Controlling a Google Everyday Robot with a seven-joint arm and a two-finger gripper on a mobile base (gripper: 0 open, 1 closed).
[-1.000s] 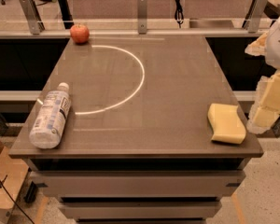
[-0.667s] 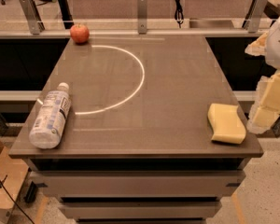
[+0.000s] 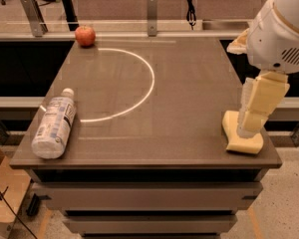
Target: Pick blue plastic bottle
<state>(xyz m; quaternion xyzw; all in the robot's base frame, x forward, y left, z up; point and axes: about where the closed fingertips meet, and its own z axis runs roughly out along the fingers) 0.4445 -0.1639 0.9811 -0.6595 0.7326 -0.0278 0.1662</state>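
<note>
The gripper (image 3: 256,108) hangs at the table's (image 3: 189,83) right edge, over the yellow sponge (image 3: 243,139); it is open. The blue plastic bottle (image 3: 54,127) lies on its side at the table's front-left corner, untouched, so the whole reach, grasp and lift are not yet done.

This looks like a robot test lab and not a home. A bare grey table (image 3: 189,83) carries a white arc (image 3: 148,78) marked on its top and sits on plain stacked tiers. Along its far edge run a pale rail (image 3: 199,30) and metal posts (image 3: 151,6), with a black cable (image 3: 190,6) hanging behind. The floor (image 3: 289,203) is speckled, and a cardboard box (image 3: 2,193) stands near left. A white robot arm (image 3: 281,29) reaches in at right, its gripper (image 3: 251,123) hanging over the table's near right corner.
</note>
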